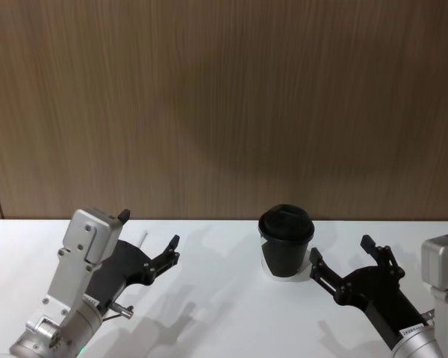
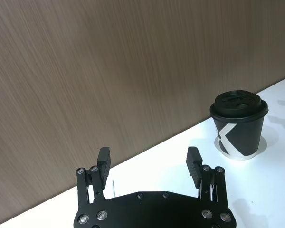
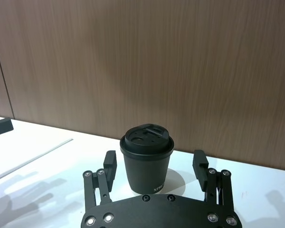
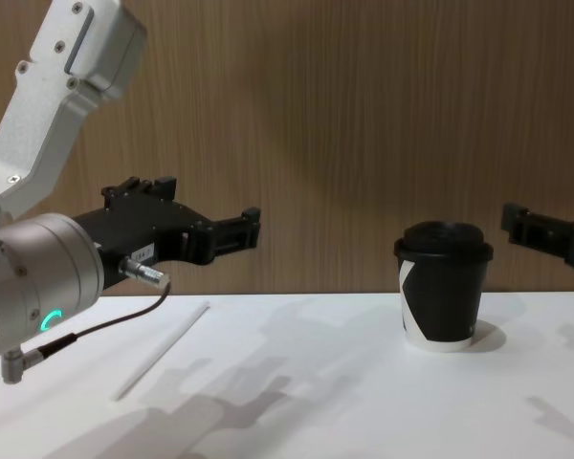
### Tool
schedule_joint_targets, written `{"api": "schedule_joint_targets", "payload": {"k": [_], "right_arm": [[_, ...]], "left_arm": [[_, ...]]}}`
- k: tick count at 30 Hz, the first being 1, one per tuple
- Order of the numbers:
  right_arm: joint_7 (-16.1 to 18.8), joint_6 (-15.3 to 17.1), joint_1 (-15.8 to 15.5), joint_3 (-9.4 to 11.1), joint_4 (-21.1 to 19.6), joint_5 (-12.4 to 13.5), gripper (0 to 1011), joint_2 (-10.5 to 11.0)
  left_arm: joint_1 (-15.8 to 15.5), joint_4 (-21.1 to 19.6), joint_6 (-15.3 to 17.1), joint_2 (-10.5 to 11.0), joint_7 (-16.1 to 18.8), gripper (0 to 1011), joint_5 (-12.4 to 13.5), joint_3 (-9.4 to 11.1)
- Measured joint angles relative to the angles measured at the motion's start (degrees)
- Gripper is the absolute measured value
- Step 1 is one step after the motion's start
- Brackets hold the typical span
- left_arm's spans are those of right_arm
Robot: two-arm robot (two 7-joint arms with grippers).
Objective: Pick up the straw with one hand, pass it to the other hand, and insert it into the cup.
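I count one straw [image 4: 163,351], one cup [image 4: 442,296] and two grippers, all over a white table [image 4: 325,402] in front of a wood-panelled wall [image 4: 364,115].

The straw is thin, white and straight. It lies flat on the table on my left side, well apart from the cup. Its long axis runs away from me, with the far end leaning a little toward the cup.

The cup is a black paper coffee cup with a white patch and a black domed lid. It stands upright to the right of centre.

The left gripper [image 1: 149,228], with a green ring glowing on its wrist, hovers above the far end of the straw, its fingers spread wide around nothing. The right gripper [image 1: 341,249] sits just beside the cup, also spread wide and empty.
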Motion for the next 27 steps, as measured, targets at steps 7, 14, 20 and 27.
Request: {"api": "schedule_joint_targets", "payload": {"k": [7,14,20,27], "right_arm": [[0.0,0.0,0.0,0.0,0.0,0.0,1001,0.0],[0.0,0.0,0.0,0.0,0.0,0.0,1001,0.0],[0.0,0.0,0.0,0.0,0.0,0.0,1001,0.0],[0.0,0.0,0.0,0.0,0.0,0.0,1001,0.0]], "left_arm": [[0.0,0.0,0.0,0.0,0.0,1002,0.0,0.0],[0.12,-0.1,0.03,-0.03,0.01,1003,0.0,-0.11],[0.98,-0.68,0.6,-0.1,0.52,1003,-0.21,-0.73],[3.21,-1.81,1.17,-0.08,1.37,1003,-1.33,-2.28]]}}
